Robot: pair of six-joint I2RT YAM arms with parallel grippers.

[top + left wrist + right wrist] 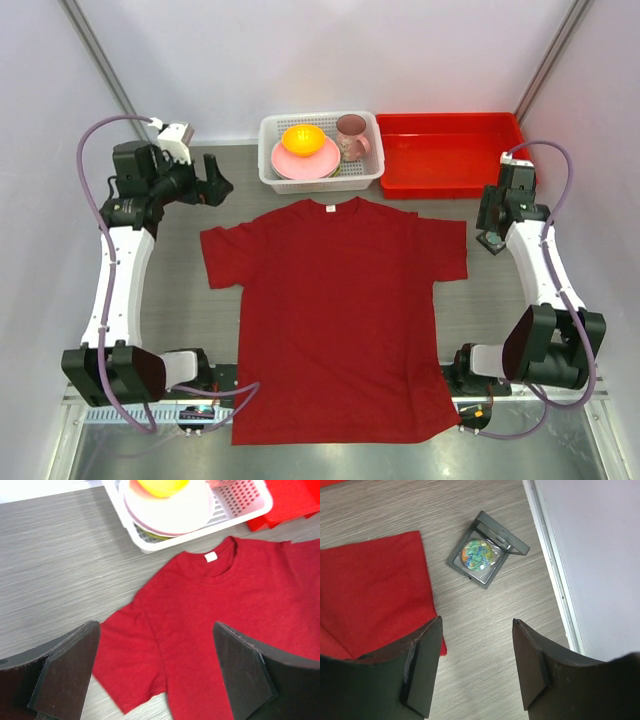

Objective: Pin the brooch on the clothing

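Left gripper (156, 672): wide open, empty, above T-shirt (225, 610).
Right gripper (477, 667): parted, empty.
Brooch (480, 555): in case (514, 544), desk's (485, 625) right edge.

T-shirt (335, 310) is showing matt dark red cloth. Surface (60, 555) under it is looking like matt grey wood-grain. Beyond its collar, basket (322, 183) is reading as white perforated plastic and tray (450, 155) as smooth red plastic. Beside its sleeve, brooch (479, 555) is glinting glossy in a smoky translucent plastic case (502, 535).

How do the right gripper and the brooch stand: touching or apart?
Apart. The right wrist view shows the brooch lying in its open case, with bare table between it and the open right gripper.
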